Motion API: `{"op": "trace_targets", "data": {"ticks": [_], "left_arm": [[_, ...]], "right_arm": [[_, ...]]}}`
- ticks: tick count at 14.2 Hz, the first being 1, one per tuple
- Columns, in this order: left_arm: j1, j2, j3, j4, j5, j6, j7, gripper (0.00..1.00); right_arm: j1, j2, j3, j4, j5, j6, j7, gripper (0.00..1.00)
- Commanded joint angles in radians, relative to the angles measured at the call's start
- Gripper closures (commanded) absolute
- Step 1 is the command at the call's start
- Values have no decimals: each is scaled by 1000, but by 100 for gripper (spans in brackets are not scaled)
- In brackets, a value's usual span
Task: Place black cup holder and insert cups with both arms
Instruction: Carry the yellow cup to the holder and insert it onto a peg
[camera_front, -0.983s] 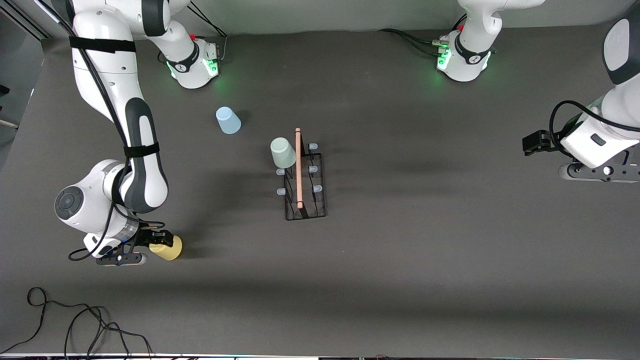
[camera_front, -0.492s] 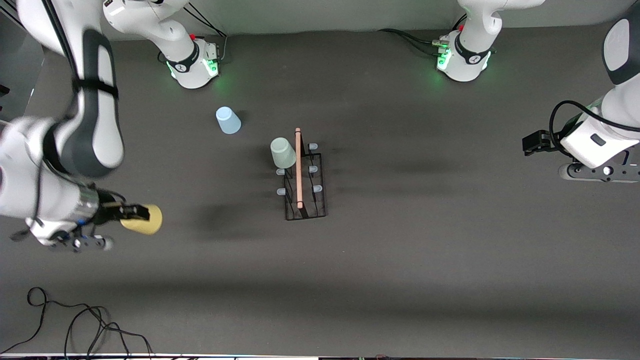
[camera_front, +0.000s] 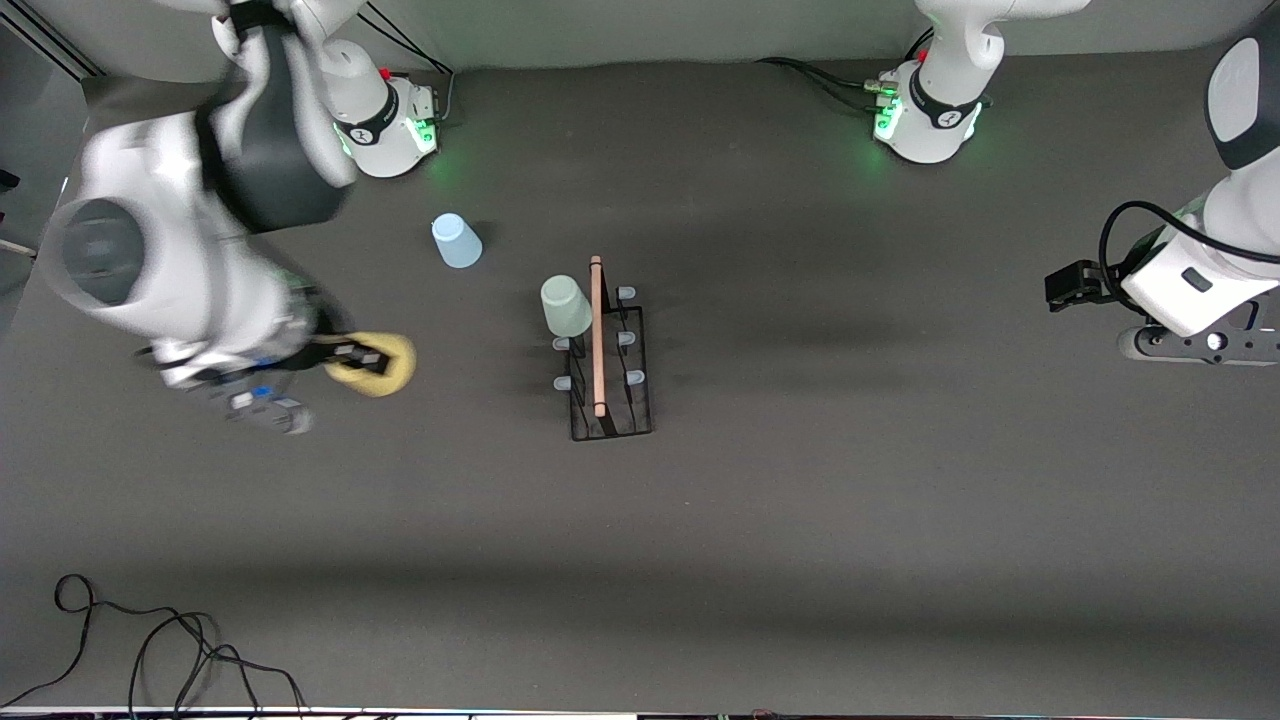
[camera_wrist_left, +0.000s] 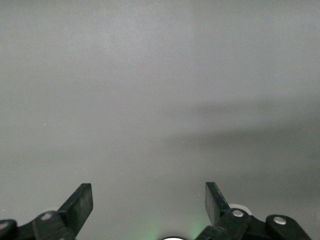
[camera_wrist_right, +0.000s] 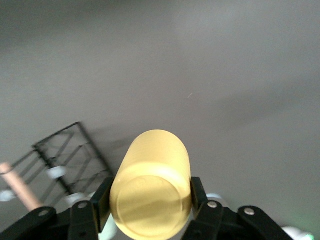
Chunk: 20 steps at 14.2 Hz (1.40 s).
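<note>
Right gripper (camera_front: 345, 357), pinching the yellow cup (camera_front: 380, 364), we are facing the black cup holder (camera_front: 608, 370), lying toward the left arm's end.

A dark grey table (camera_front: 800, 520) carries a loose black cable (camera_front: 150, 650) coiled at its front-camera edge.

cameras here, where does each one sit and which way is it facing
Front view: high across the table, looking down at the black cup holder, pale green cup, light blue cup; both arms and bases show.
Left wrist view: on the waiting left arm, facing bare table; left gripper open.
Right wrist view: on the right arm, facing along the right gripper, shut on the yellow cup.
Shared: front and right wrist views both show yellow cup and holder.
</note>
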Motion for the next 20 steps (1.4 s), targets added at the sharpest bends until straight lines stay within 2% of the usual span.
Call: {"op": "trace_targets", "data": {"ticks": [1, 3, 5, 9, 15, 20], "left_arm": [[3, 5, -3, 15, 0, -10, -4, 0], [3, 5, -3, 15, 0, -10, -4, 0], [1, 3, -3, 15, 0, -9, -4, 0], [3, 3, -3, 15, 0, -10, -4, 0], [3, 5, -3, 15, 0, -10, -4, 0], [3, 5, -3, 15, 0, -10, -4, 0]], "right_arm": [[82, 26, -8, 5, 60, 67, 329, 80], [149, 50, -7, -4, 62, 127, 496, 80], [177, 67, -7, -24, 66, 192, 566, 81], [221, 132, -7, -37, 94, 255, 595, 82], [263, 170, -7, -162, 116, 437, 600, 82], [264, 231, 2, -178, 141, 526, 602, 82]]}}
